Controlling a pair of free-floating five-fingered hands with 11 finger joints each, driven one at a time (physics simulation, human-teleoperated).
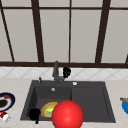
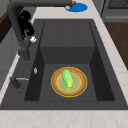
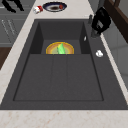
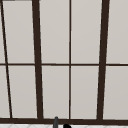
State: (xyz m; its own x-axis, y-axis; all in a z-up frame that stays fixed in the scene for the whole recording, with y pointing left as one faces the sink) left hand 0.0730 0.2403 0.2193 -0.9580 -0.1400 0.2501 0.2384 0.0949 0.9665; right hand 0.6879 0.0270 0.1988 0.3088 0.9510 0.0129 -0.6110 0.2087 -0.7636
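My right hand (image 1: 66, 72) hovers just right of the dark faucet (image 1: 56, 71) at the back of the sink. It also appears beside the faucet post (image 2: 18, 40) as the right hand (image 2: 26, 23) in the left side view, and as the right hand (image 3: 100, 21) in the right side view. My left hand (image 1: 34, 114) hangs over the sink's front left corner, fingers loose and holding nothing; the right side view has the left hand (image 3: 12, 5) at its top left. A yellow plate (image 2: 80, 87) carrying a corn cob (image 2: 67, 79) lies in the left basin.
A big red ball (image 1: 67, 114) sits low in the front view, over the sink's front edge. On the left counter are a dark plate (image 1: 11, 101) and a red-white can (image 1: 5, 116). A blue plate (image 1: 125, 105) is on the right counter. The right half of the sink (image 1: 90, 100) is a drainboard.
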